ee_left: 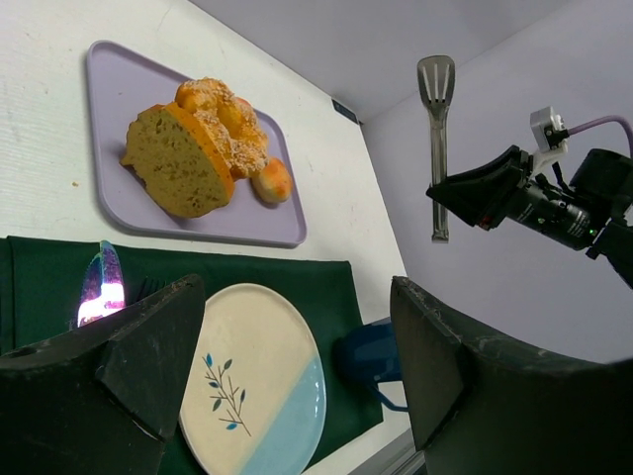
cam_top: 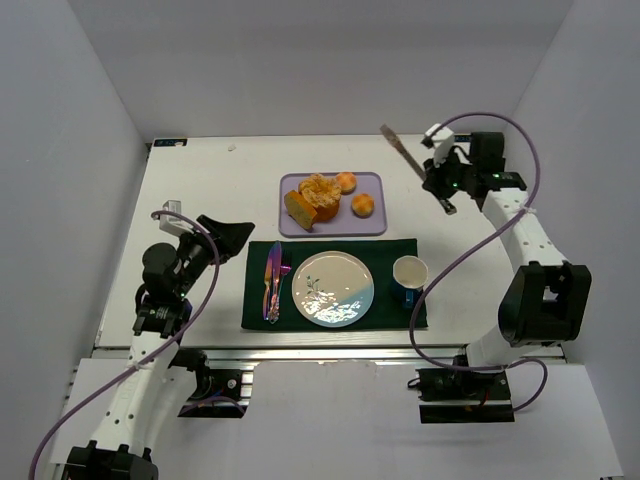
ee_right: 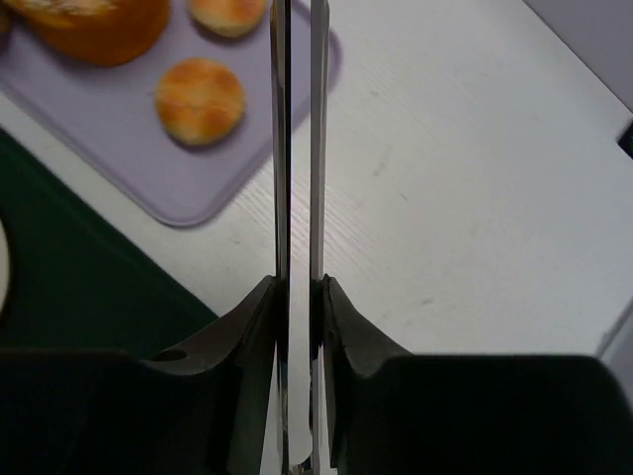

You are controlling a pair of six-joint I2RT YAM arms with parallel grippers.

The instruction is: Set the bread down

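Right of the tray, right tool clamps metal tongs; left tool gapes empty.

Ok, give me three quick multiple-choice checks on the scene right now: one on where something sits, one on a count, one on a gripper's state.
1. Where is the bread?
A. On the plate
B. On the purple tray, against the cake
C. On the green mat

2. How many small round buns lie on the tray?
A. One
B. Four
C. Two

3. What is the right gripper doing?
A. Shut on the metal tongs
B. Open and empty
C. Shut on the mug

Answers:
1 B: the top view shows the slice on the tray at the cake's left side.
2 C: two buns sit on the tray's right part.
3 A: the right wrist view shows both fingers pressed on the tongs' two arms.
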